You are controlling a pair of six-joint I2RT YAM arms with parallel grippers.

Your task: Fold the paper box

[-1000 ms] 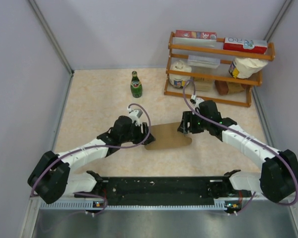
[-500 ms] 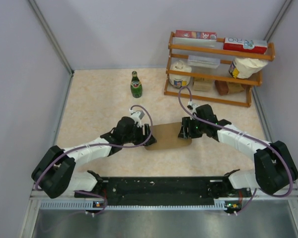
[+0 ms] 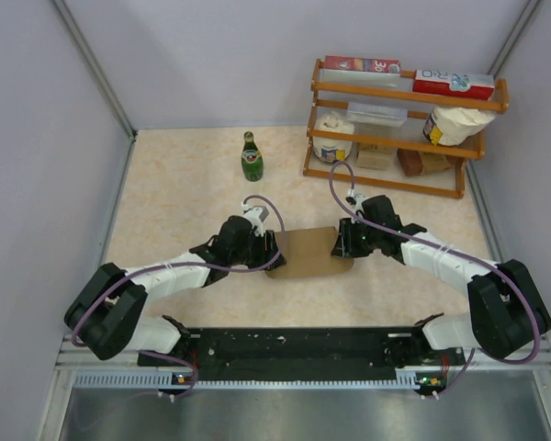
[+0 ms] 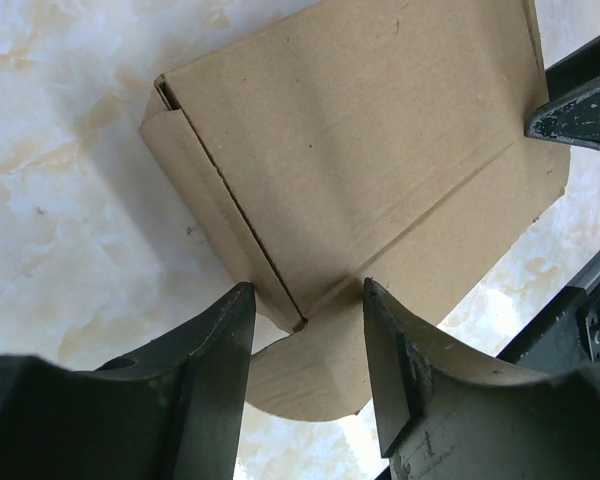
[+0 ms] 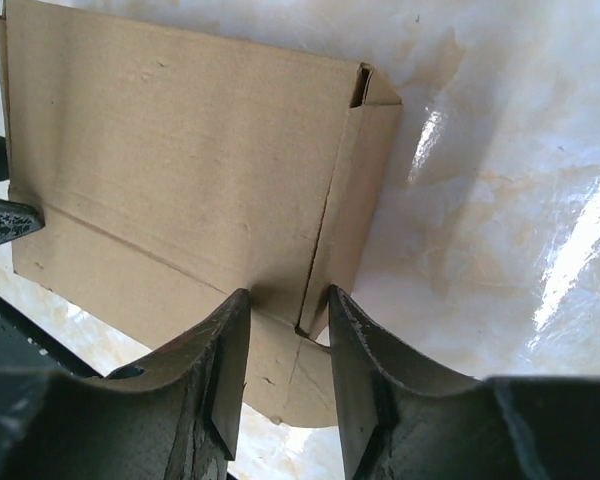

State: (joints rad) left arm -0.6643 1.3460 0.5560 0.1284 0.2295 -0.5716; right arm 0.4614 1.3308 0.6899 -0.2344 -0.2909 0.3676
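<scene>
Brown paper box (image 3: 308,253) | ends hidden: left end effector (image 3: 273,256), right end effector (image 3: 342,246)

top: high, rear, looking down | wrists: close, facing shared paper box (image 4: 360,170) from opposite ends

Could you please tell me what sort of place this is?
Probably a robot test cell staged like a pantry: a marble-look tabletop enclosed by plain panels, a wooden rack of groceries, a green bottle.

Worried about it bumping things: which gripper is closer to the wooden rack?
Right. The right gripper is at the paper box's right end, just in front of the rack; the left gripper is at its left end, farther off.
</scene>
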